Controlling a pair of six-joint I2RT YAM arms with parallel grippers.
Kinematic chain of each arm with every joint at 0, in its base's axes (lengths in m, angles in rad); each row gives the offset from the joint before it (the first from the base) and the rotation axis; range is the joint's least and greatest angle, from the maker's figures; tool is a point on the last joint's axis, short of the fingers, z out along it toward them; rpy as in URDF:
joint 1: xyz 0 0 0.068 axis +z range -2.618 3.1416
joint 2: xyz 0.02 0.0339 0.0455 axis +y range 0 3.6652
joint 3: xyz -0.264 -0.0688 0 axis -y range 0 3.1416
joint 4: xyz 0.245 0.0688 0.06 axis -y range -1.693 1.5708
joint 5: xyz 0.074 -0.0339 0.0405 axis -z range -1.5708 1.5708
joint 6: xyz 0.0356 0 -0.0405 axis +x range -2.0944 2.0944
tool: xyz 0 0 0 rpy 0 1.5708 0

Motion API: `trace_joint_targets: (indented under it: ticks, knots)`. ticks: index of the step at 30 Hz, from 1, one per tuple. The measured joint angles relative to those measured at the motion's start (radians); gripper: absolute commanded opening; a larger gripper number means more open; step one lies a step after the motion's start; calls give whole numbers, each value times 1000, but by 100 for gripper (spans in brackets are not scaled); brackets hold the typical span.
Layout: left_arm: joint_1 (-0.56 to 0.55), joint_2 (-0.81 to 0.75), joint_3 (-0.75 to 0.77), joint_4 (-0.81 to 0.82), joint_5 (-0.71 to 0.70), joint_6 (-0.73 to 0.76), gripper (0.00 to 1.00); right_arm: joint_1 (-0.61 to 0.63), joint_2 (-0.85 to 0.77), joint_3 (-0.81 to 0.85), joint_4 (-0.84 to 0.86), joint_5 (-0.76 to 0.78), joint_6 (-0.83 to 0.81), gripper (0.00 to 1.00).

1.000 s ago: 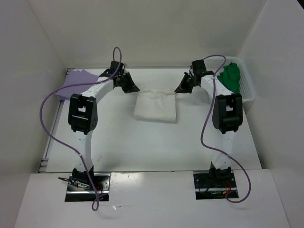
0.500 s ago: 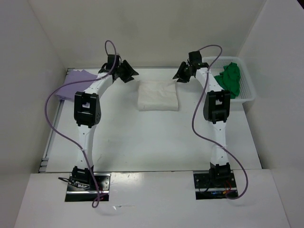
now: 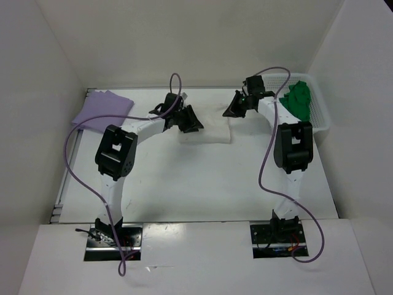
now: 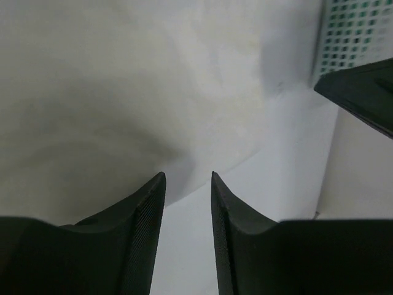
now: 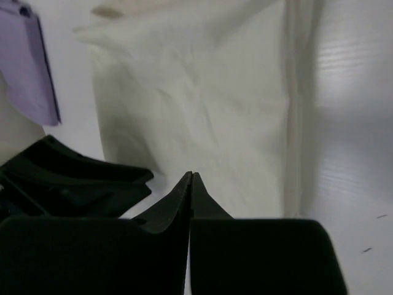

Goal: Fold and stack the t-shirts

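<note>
The cream white t-shirt lies folded at the table's far middle. My left gripper hovers at its left edge, open, with the shirt's edge and bare table between the fingers; the cream shirt fills that view's upper left. My right gripper is at the shirt's far right corner, shut with nothing held, above the cream cloth. The lavender purple t-shirt lies folded at the far left. The bright green t-shirt sits crumpled in the basket.
A white mesh basket stands at the far right, its wall also showing in the left wrist view. White walls enclose the table on three sides. The left gripper's dark body shows in the right wrist view.
My left gripper swung from the far left over to the cream shirt's left edge, and its jaws widened. The right gripper's jaws stayed closed and it shifted slightly.
</note>
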Motion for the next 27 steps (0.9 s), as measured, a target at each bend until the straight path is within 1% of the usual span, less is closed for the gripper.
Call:
trace_joint_targets:
  ticks: [2,5,9,10,12,14,17,20,21,22,24,27]
  knots:
    - [6,0,-48,0,-5,19,43,19,-2,-54,31,-42,0,0]
    - [38,0,-117,33,-18,35,43,43,4,-170,81,-63,11,0]
    - [68,-1,-222,113,-19,41,43,58,64,-251,124,-70,24,0]
    - [69,-8,-245,143,-14,41,42,58,72,-265,147,-98,39,0]
    - [68,-27,-294,194,-8,37,42,57,63,-290,177,-99,45,0]
    - [68,-66,-377,252,8,18,42,61,42,-329,213,-98,49,0]
    - [64,-153,-512,272,45,-2,42,84,-23,-435,245,-95,53,0]
    - [62,-263,-639,223,72,-11,42,135,-116,-562,243,-80,56,0]
    - [60,-298,-671,193,74,-9,43,155,-147,-602,240,-77,57,0]
    - [58,-332,-693,152,76,-6,44,173,-174,-632,228,-73,57,3]
    - [60,-387,-704,65,69,5,44,209,-214,-667,188,-61,55,8]
    - [71,-431,-660,-18,61,23,44,220,-236,-639,115,-27,41,10]
